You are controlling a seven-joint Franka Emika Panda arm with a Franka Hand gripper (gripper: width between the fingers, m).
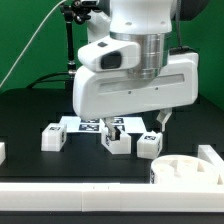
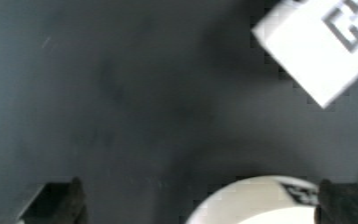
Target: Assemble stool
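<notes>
My gripper hangs low over the black table, open and holding nothing. Three white tagged stool legs lie below it: one at the exterior view's left, one under the gripper, one just to its right. The round rimmed seat lies at the front right. In the wrist view the gripper shows two dark fingertips far apart. A white rounded part with a black tag lies between them, close to one finger. I cannot tell whether it touches.
The marker board lies behind the legs. A long white bar runs along the front edge. White pieces sit at the far left and right.
</notes>
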